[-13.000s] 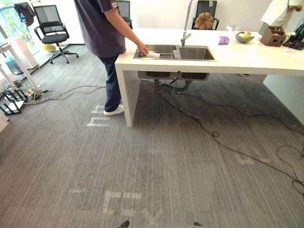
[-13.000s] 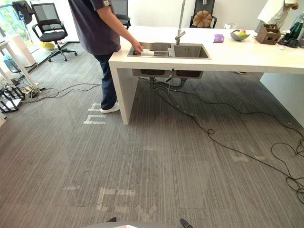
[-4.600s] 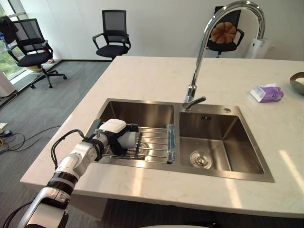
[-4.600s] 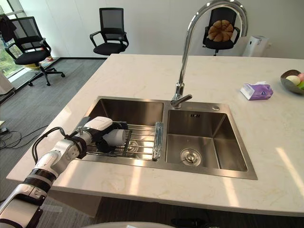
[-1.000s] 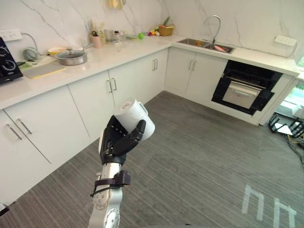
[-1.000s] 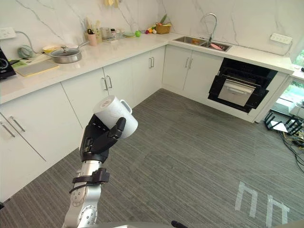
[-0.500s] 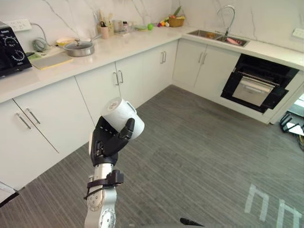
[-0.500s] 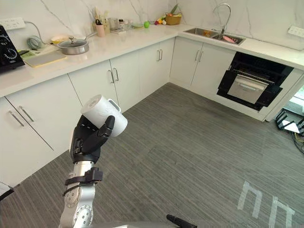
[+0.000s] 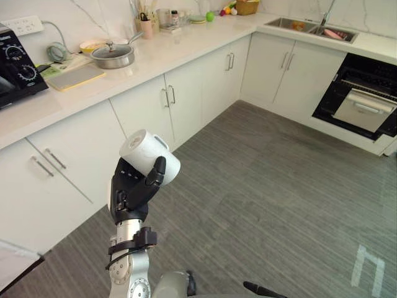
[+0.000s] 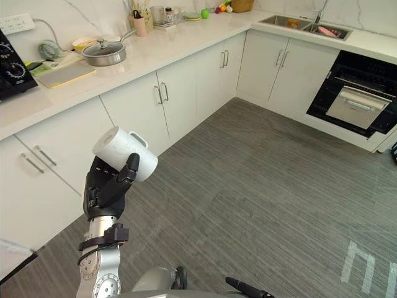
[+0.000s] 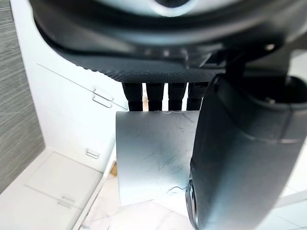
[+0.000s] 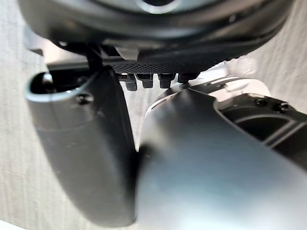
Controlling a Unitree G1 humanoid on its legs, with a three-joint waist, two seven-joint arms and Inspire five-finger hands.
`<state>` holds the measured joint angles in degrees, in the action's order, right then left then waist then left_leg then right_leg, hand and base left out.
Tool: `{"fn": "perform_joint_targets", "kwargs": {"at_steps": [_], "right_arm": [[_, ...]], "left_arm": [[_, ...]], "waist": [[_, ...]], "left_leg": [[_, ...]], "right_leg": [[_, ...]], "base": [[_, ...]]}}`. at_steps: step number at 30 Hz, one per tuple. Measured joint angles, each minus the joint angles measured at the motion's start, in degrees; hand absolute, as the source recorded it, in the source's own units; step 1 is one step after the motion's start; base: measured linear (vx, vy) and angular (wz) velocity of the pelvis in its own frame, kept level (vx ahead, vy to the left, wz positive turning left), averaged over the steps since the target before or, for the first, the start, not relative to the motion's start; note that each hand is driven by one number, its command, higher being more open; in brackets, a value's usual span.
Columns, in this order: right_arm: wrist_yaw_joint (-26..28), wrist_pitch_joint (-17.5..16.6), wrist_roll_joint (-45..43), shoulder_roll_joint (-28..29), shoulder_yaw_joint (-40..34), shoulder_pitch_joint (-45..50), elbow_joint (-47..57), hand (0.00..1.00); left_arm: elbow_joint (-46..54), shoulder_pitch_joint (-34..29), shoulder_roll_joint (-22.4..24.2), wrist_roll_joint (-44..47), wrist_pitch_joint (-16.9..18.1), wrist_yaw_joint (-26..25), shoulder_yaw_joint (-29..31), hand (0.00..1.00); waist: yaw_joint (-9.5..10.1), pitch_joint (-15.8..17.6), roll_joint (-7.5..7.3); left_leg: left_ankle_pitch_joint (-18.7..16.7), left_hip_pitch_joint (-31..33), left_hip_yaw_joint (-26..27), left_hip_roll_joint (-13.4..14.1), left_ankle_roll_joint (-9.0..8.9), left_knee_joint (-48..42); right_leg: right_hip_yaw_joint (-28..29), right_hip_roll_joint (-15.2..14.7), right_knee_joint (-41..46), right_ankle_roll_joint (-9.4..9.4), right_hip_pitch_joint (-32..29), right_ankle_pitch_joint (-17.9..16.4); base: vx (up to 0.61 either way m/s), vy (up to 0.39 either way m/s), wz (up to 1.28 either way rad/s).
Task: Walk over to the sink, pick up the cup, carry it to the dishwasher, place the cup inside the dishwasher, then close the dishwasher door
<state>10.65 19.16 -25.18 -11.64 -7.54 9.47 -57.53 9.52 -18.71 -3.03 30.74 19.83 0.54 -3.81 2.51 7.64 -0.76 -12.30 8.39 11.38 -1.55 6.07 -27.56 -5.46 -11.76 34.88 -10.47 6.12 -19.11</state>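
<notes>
My left hand (image 9: pixel 130 190) is raised in front of me, shut on a white cup (image 9: pixel 149 158). The cup lies tilted on its side, its handle (image 9: pixel 160 141) pointing up and away. In the left wrist view the cup (image 11: pixel 154 163) sits between the thumb (image 11: pixel 240 158) and the fingers (image 11: pixel 163 98). Far off at the upper right, a black built-in appliance with a silver-fronted door (image 9: pixel 361 104) stands under the counter beside a sink (image 9: pixel 308 25). My right hand (image 12: pixel 81 153) hangs low over the floor, fingers relaxed, holding nothing.
White cabinets (image 9: pixel 186 99) run under an L-shaped stone counter. On it are a lidded pan (image 9: pixel 114 55), a cutting board (image 9: pixel 69 76), a black appliance (image 9: pixel 17 65) and jars (image 9: pixel 147 26). Grey plank floor (image 9: pixel 273 198) stretches toward the sink corner.
The whole view has shifted: the counter and cabinets sit nearer and the sink corner has slid to the upper right. My left hand keeps the same hold on the cup.
</notes>
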Motion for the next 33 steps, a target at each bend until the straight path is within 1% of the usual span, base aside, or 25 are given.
{"fn": "perform_joint_targets", "kwargs": {"at_steps": [1,2,3,4,6,7,10,12,13,14,15,16,17,18,19,21,22,25,26,27,29,30,31,32,33], "right_arm": [[-0.49,-0.2,-0.49,0.53,-0.93,0.15,-0.3,1.0],[-1.41,-0.41,-1.39,0.99,-1.87,0.74,-0.68,1.0],[-1.86,-0.48,-1.95,1.21,-2.17,0.85,-0.84,1.0],[-2.07,-0.85,-2.46,1.78,-3.17,1.27,-1.4,1.0],[-2.02,-1.14,-2.91,2.49,-3.83,1.48,-0.91,1.0],[-1.9,-1.98,-4.56,4.25,-5.81,1.6,0.79,1.0],[-2.29,-4.5,-4.82,5.99,-6.35,1.7,4.3,1.0],[-4.65,-6.82,-4.92,6.84,-8.06,2.6,7.83,1.0],[-5.62,-7.36,-4.93,7.15,-8.15,3.03,8.67,1.0],[-7.58,-8.12,-4.9,7.84,-8.13,3.8,9.88,1.0],[-9.72,-8.52,-4.86,8.44,-8.13,4.42,10.71,1.0],[-10.84,-8.64,-4.83,8.72,-8.11,4.67,11.01,1.0],[-12.13,-8.9,-4.78,9.18,-8.09,5.43,11.18,1.0],[-12.75,-9.02,-4.63,8.8,-8.07,5.76,11.1,1.0],[-13.06,-9.15,-4.55,8.12,-8.11,5.52,11.12,1.0],[-13.86,-9.34,-3.77,8.35,-7.95,4.7,12.01,1.0],[-13.85,-9.3,-3.71,8.43,-7.95,4.75,12.37,1.0],[-13.75,-8.3,-0.81,9.38,-8.67,5.85,16.08,1.0],[-13.64,-7.94,0.36,9.45,-9.31,6.95,18.48,1.0],[-13.55,-8.14,1.82,9.65,-8.26,8.74,21.04,1.0],[-13.54,-8.07,3.96,8.3,-7.12,8.67,20.98,1.0],[-13.56,-8.17,4.44,8.12,-6.42,8.74,21.0,1.0],[-13.72,-8.34,4.46,8.04,-5.37,8.99,20.97,1.0],[-13.78,-8.45,4.45,7.89,-4.89,8.95,20.97,1.0],[-13.75,-8.92,4.44,7.28,-3.81,8.52,20.96,1.0]], "left_arm": [[0.0,-0.02,-0.38,0.1,-0.79,0.62,-0.27,0.0],[0.02,-0.07,-1.35,0.11,-1.68,1.63,-1.39,0.0],[0.3,-0.06,-1.83,0.08,-2.04,2.25,-2.03,0.0],[2.29,0.07,-2.95,-0.1,-2.59,2.75,-4.33,0.0],[2.86,1.32,-3.5,-0.65,-2.53,3.58,-7.27,0.0],[3.1,2.95,-3.66,-2.03,-2.65,3.8,-10.16,0.0],[3.14,7.05,-3.74,-3.56,-3.63,4.76,-13.59,0.0],[3.13,12.01,-3.68,-3.76,-5.26,5.77,-18.0,0.0],[3.14,12.84,-3.69,-3.75,-5.35,6.37,-18.9,0.0],[3.26,13.86,-3.69,-3.72,-5.37,7.59,-20.39,0.0],[3.43,14.44,-3.52,-3.72,-5.35,8.61,-21.53,0.0],[3.6,14.46,-3.47,-3.72,-5.34,9.02,-21.91,0.0],[4.03,14.0,-3.41,-3.73,-5.21,9.54,-22.45,0.0],[3.79,13.19,-3.12,-3.8,-5.17,9.57,-22.56,0.0],[3.52,12.91,-2.8,-3.89,-5.25,9.49,-22.78,0.0],[3.31,13.65,-2.65,-5.28,-4.89,9.33,-24.12,0.0],[3.25,13.83,-2.58,-5.79,-4.73,9.21,-24.65,0.0],[3.24,13.85,-2.55,-7.76,-3.96,8.21,-25.95,0.0],[3.25,13.75,-2.08,-7.74,-3.77,8.02,-25.88,0.0],[3.43,13.58,-1.07,-7.74,-2.69,8.24,-25.18,0.0],[3.4,10.35,1.23,-7.75,-2.26,8.09,-22.21,0.0],[3.36,9.22,1.18,-7.74,-2.14,8.01,-20.87,0.0],[3.36,6.71,0.36,-7.62,-2.05,7.63,-17.61,0.0],[3.36,5.91,0.16,-7.51,-1.86,7.4,-16.27,0.0],[3.41,4.65,0.12,-6.87,-1.51,6.99,-13.7,0.0]], "waist": [[0.01,-0.16,-0.14],[0.22,-1.18,-0.26],[0.28,-1.82,-0.75],[0.19,-2.39,-1.91],[-0.7,-2.41,-1.69],[-2.25,-2.31,-1.37],[-5.22,-1.9,-0.77],[-6.68,-0.5,1.21],[-6.9,-0.18,1.75],[-6.93,-0.15,1.83],[-6.72,-0.22,1.51],[-6.5,-0.29,1.22],[-6.17,-0.69,0.17],[-6.08,-0.57,0.72],[-5.97,-0.57,2.09],[-5.93,-0.5,2.5],[-6.03,-0.48,2.49],[-6.2,-0.66,2.95],[-5.8,-0.27,4.55],[-5.27,0.01,3.09],[-4.36,0.51,4.27],[-4.13,0.62,4.11],[-3.26,0.78,3.7],[-2.53,0.79,3.58],[-1.08,0.74,3.52]], "left_leg": [[-0.56,-1.25,0.19,-0.35,0.75,0.13],[-1.83,-3.4,0.4,-1.34,0.81,1.06],[-2.3,-4.55,0.59,-2.05,0.55,1.97],[-2.61,-7.41,1.18,-3.81,0.74,4.77],[-2.28,-9.73,1.56,-4.11,0.74,8.27],[-0.67,-12.86,1.9,-4.15,0.68,13.0],[0.96,-17.57,2.55,-3.61,-0.62,18.33],[0.23,-22.52,1.64,-0.35,-2.08,20.55],[-0.04,-23.44,1.5,0.71,-2.55,20.43],[-0.6,-24.82,1.46,2.18,-3.52,19.95],[-1.83,-26.52,1.89,3.25,-5.57,19.47],[-2.48,-27.6,2.32,3.38,-6.58,19.42],[-4.67,-29.9,3.76,3.72,-8.15,18.74],[-7.18,-31.74,5.74,5.15,-10.18,17.11],[-7.88,-32.22,7.0,6.62,-10.54,16.29],[-7.25,-32.6,9.0,8.62,-10.65,12.98],[-6.79,-32.46,8.97,9.2,-10.97,11.54],[-1.02,-27.87,8.91,13.73,-8.76,-4.15],[6.46,-22.34,7.17,17.91,-7.98,-15.59],[15.38,-14.05,2.82,19.49,-9.41,-31.0],[15.41,-4.09,-1.54,20.8,-9.14,-46.93],[14.35,-1.52,-1.6,21.03,-8.4,-49.21],[10.67,3.74,-0.53,21.37,-6.6,-48.72],[9.29,5.59,0.24,21.46,-6.14,-46.8],[6.33,8.42,2.17,21.3,-5.94,-40.09]], "right_leg": [[-0.7,-0.63,6.07,-0.13,-0.57,0.17],[-2.91,-2.1,17.79,-0.31,-1.54,2.14],[-4.19,-3.02,22.51,-0.09,-1.98,4.31],[-6.73,-4.18,31.5,1.23,-3.32,8.57],[-6.32,-1.55,36.81,1.9,-7.16,8.16],[-7.22,0.85,38.39,3.05,-11.94,7.47],[-9.02,1.9,36.87,5.32,-20.87,6.17],[-11.42,3.24,26.8,8.36,-25.55,4.42],[-11.93,3.72,21.53,8.43,-25.68,4.38],[-12.04,4.48,8.62,7.58,-24.92,5.17],[-11.91,4.92,-3.31,7.64,-23.73,7.8],[-11.89,4.77,-8.12,7.99,-23.16,9.9],[-12.0,4.28,-15.52,8.96,-22.03,15.86],[-13.15,5.51,-15.68,13.52,-20.24,23.62],[-13.03,6.98,-14.38,13.82,-20.23,22.19],[-12.11,8.45,-7.48,15.28,-22.2,15.95],[-12.08,8.85,-6.56,15.69,-22.27,14.76],[-13.32,11.65,-7.6,16.63,-18.86,10.76],[-14.84,11.82,-7.32,15.76,-16.36,8.71],[-14.59,10.86,-4.11,16.36,-15.42,4.56],[-13.09,13.47,-5.13,16.91,-11.82,2.65],[-12.6,14.08,-6.38,17.25,-10.23,2.26],[-12.06,15.22,-11.15,17.32,-5.07,2.19],[-11.42,15.68,-12.89,17.24,-3.43,2.24],[-9.69,16.73,-15.88,16.09,-1.01,2.96]], "base": [[0.33,0.078,-0.05],[0.34,0.073,-0.11],[0.41,0.076,-0.26],[0.3,0.026,-0.3],[0.29,-0.01,-0.29],[0.25,-0.019,-0.2],[0.27,-0.011,-0.18],[0.34,-0.056,0.11],[0.37,-0.097,0.26],[0.48,-0.177,0.27],[0.41,-0.159,0.21],[0.46,-0.205,0.05],[0.53,-0.235,-0.18],[0.53,-0.235,-0.31],[0.58,-0.28,-0.45],[0.42,-0.291,-0.39],[0.33,-0.296,-0.32],[0.31,-0.241,-0.43],[0.38,-0.113,-0.32],[0.45,-0.124,-0.38],[0.34,-0.112,-0.43],[0.34,-0.149,-0.47],[0.37,-0.154,-0.35],[0.38,-0.154,-0.51],[0.38,-0.141,-0.6]]}}
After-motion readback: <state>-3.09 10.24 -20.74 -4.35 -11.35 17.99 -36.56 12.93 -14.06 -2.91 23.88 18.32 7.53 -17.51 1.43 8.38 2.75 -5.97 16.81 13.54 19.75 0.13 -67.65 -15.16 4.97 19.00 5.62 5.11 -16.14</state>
